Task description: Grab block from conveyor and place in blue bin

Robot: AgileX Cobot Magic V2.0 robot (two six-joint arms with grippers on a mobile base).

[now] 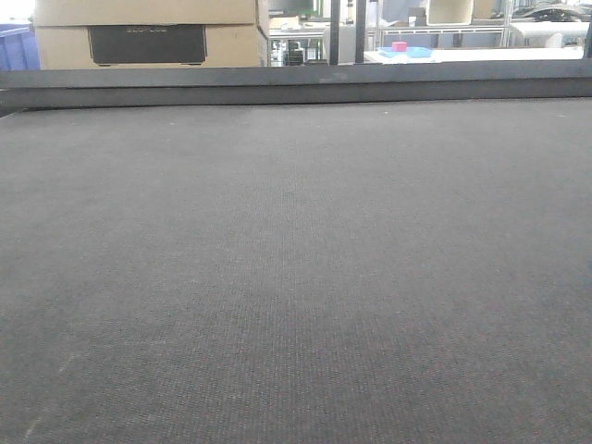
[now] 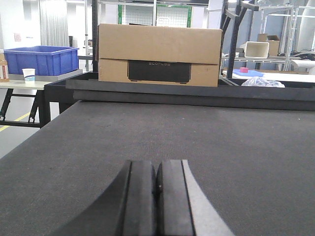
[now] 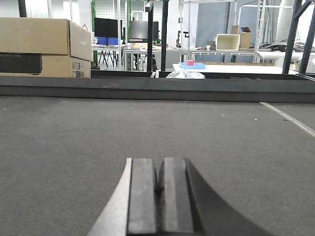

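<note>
The conveyor (image 1: 296, 277) is a wide dark grey woven belt that fills the front view, and no block shows on it in any view. The blue bin (image 2: 42, 59) stands on a side table beyond the belt's far left corner, and its edge shows in the front view (image 1: 14, 46). My left gripper (image 2: 157, 164) hangs low over the belt (image 2: 206, 132), shut with its pads pressed together and nothing between them. My right gripper (image 3: 159, 162) is also shut and empty above the belt (image 3: 147, 128). Neither gripper appears in the front view.
A dark metal rail (image 1: 296, 88) edges the belt's far side. Behind it sits a large cardboard box (image 2: 157, 54). A far white table carries a small pink object (image 1: 400, 46) on a blue tray. Metal frame posts (image 3: 163, 29) rise behind the rail.
</note>
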